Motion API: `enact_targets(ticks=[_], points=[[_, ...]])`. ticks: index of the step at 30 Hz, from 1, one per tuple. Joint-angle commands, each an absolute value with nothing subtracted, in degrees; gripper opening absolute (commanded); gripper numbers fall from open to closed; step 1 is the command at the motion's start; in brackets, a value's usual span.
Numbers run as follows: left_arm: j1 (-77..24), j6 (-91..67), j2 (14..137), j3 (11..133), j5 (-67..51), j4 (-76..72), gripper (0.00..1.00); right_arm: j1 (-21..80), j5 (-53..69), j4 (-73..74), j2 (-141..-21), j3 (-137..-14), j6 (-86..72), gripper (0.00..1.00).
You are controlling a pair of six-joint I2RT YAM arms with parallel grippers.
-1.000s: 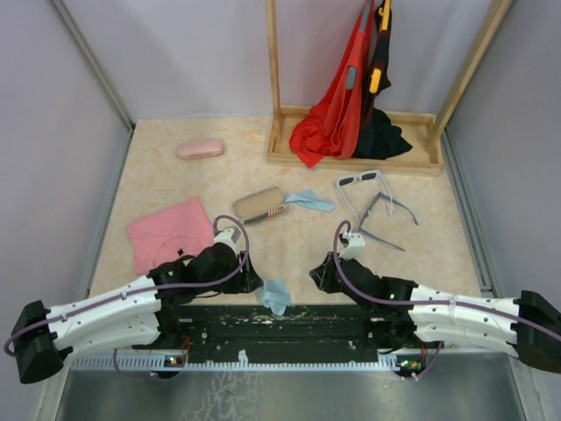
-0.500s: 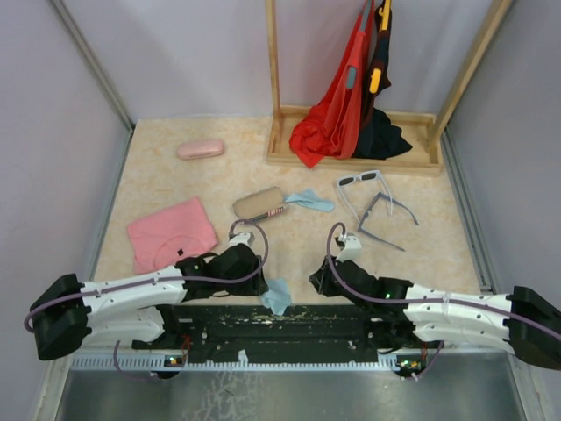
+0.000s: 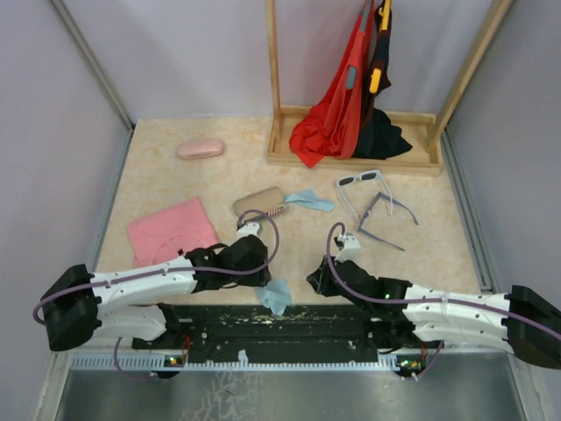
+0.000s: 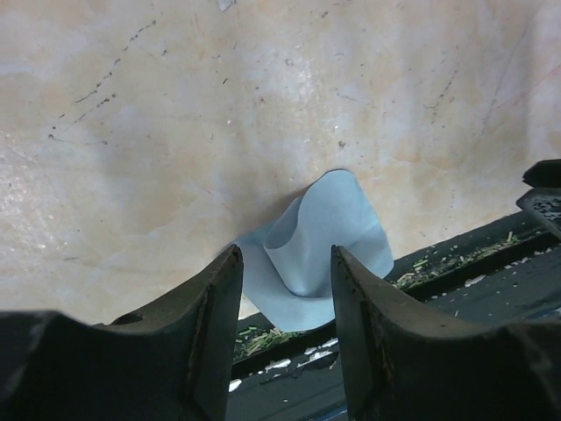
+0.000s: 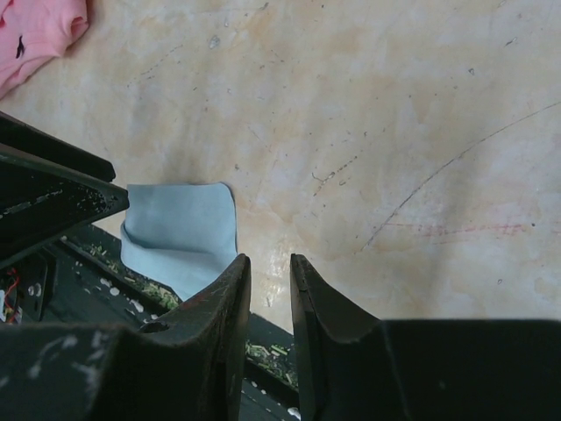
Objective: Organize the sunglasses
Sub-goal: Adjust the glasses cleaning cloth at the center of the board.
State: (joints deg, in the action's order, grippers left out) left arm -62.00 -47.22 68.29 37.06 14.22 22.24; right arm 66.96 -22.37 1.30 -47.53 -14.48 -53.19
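My left gripper [image 4: 285, 254] hangs half open and empty above a blue cloth [image 4: 316, 232] at the near edge. My right gripper [image 5: 268, 260], barely parted, holds nothing. Nothing looks organized yet: the white sunglasses [image 3: 361, 179] and grey sunglasses [image 3: 386, 219] lie unfolded far right, apart from the tan case [image 3: 259, 203] and pink case [image 3: 200, 149].

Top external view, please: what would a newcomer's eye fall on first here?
The bright red cloth hanging on the wooden rack at the back right. Then the chunky white-framed sunglasses and the thin grey-framed glasses, lying side by side just in front of it.
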Motion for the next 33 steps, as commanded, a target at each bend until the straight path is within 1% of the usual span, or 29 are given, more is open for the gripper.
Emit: enact_targets(ticks=[1, 4, 9, 10, 13, 19, 22, 24, 27, 29, 33], points=[[-62.2, -46.0, 69.9, 38.5, 14.8, 23.3, 0.5, 66.7, -22.2, -1.2, -46.9, -14.5, -53.2, 0.26], [-62.3, -45.7, 70.6, 38.5, 14.2, 22.8, 0.44, 66.8, -22.2, -1.2, -46.7, -14.4, -53.3, 0.26], [-62.3, -45.1, 70.8, 38.4, 13.2, 21.4, 0.33, 66.7, -22.1, -1.1, -46.4, -14.3, -53.4, 0.26], [-62.3, -45.1, 70.8, 38.3, 13.0, 21.2, 0.32, 66.7, -22.1, -1.1, -46.3, -14.3, -53.5, 0.26], [-62.3, -44.8, 70.9, 38.1, 12.3, 20.8, 0.31, 66.7, -22.2, -1.1, -46.1, -14.2, -53.6, 0.26], [-62.3, -44.4, 72.2, 38.0, 11.3, 20.4, 0.38, 66.8, -22.1, -1.1, -46.1, -14.2, -53.6, 0.26], [-62.3, -44.3, 73.2, 38.0, 11.0, 20.0, 0.35, 66.7, -22.1, -1.1, -46.0, -14.0, -53.6, 0.26], [-62.3, -44.4, 73.5, 38.0, 10.9, 19.7, 0.3, 66.7, -22.0, -1.1, -45.9, -14.0, -53.6, 0.26], [-62.4, -44.3, 73.1, 38.1, 11.3, 19.6, 0.1, 66.7, -22.1, -1.1, -45.6, -14.0, -53.6, 0.26], [-62.4, -44.0, 72.4, 38.6, 11.9, 19.9, 0.01, 66.7, -22.3, -0.9, -45.3, -14.0, -53.4, 0.26], [-62.4, -42.4, 70.5, 39.7, 12.1, 19.7, 0.01, 66.7, -22.9, -1.0, -44.4, -14.1, -53.1, 0.26]])
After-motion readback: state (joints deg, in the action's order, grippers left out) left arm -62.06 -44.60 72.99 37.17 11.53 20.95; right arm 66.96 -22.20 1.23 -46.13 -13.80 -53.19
